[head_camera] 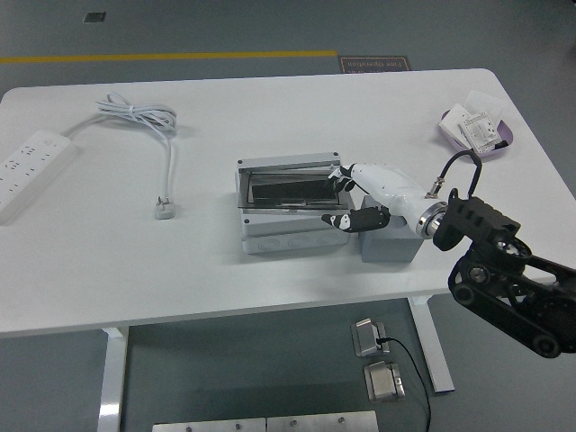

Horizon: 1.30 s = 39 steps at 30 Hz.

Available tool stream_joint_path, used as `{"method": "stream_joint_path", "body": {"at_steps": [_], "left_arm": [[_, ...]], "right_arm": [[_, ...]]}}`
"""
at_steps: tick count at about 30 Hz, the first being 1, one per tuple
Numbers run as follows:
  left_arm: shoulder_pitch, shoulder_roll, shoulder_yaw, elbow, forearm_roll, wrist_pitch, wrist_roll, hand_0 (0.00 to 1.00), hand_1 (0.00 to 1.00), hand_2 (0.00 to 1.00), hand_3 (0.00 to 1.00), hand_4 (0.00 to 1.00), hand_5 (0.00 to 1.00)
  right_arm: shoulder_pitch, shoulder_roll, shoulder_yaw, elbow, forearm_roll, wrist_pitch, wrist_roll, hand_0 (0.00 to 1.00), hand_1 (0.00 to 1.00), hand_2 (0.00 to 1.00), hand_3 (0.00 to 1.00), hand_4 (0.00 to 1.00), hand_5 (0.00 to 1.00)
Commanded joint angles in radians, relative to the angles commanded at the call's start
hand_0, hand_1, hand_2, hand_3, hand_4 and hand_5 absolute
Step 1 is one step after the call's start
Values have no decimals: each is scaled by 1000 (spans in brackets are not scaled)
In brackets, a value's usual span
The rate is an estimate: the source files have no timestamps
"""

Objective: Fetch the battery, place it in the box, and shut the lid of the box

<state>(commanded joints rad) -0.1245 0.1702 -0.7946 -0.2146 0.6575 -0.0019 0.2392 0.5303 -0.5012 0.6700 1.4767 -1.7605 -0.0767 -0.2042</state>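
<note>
White-shelled right hand point(355, 200), fingers loosely curled and holding nothing, at right rim of grey box point(292, 205), placed for lid work; dark battery point(286, 191) lies flat inside; lid apparently still open; purple dish point(475, 133) far right.

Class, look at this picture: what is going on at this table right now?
A robot's right hand is at the right edge of a grey box in the middle of the white table, fingers relaxed and holding nothing. The box's dark-windowed lid lies flat on top. A smaller grey block sits just right of the box. A power strip and its coiled cable lie to the left, a purple dish far right.
</note>
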Motion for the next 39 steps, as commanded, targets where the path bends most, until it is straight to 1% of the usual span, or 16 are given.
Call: {"method": "stream_joint_path", "body": {"at_steps": [19, 27, 39], "left_arm": [[5, -3, 2, 0, -8, 2, -1, 668, 723, 682, 626, 633, 182], [5, -3, 2, 0, -9, 1, -2, 669, 723, 682, 626, 633, 181], [3, 0, 10, 1, -17, 1, -5, 669, 723, 682, 626, 634, 183]], "right_arm": [[-98, -40, 55, 104, 9, 1, -14, 617, 664, 653, 732, 821, 460], [-112, -27, 45, 97, 22, -1, -10, 612, 663, 655, 734, 819, 464], [-100, -1, 43, 65, 28, -7, 2, 601, 662, 656, 735, 818, 470]]}}
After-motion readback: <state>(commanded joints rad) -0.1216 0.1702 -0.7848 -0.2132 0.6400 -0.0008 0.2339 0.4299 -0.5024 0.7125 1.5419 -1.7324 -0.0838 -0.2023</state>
